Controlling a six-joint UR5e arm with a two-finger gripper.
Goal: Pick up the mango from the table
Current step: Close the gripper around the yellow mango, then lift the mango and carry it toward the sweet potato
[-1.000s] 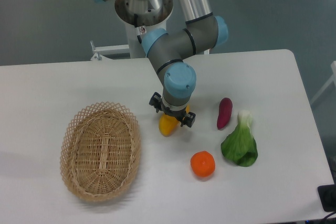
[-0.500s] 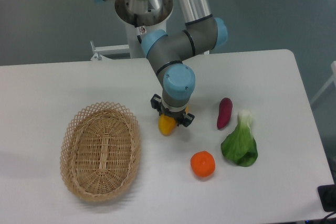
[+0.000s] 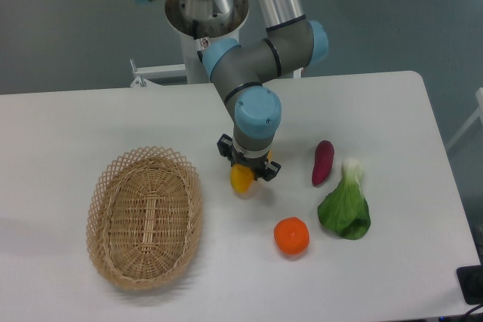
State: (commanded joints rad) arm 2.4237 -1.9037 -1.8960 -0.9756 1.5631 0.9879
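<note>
The mango point(image 3: 241, 179), yellow with an orange tinge, shows only its lower end under the arm's wrist, near the middle of the white table point(image 3: 75, 126). My gripper point(image 3: 247, 168) points straight down over it, and its fingers are closed on the mango's sides. A faint shadow lies under the fruit, which seems to be still on the tabletop. The upper part of the mango is hidden by the gripper body.
A woven oval basket point(image 3: 145, 217) sits at the left front. A round orange point(image 3: 291, 235) lies in front of the gripper. To the right are a dark red-purple slim vegetable point(image 3: 322, 162) and a green leafy bok choy point(image 3: 346, 203).
The fingers have drawn in from wide apart onto the mango. The gripper and the mango are still at about the same height as before.
</note>
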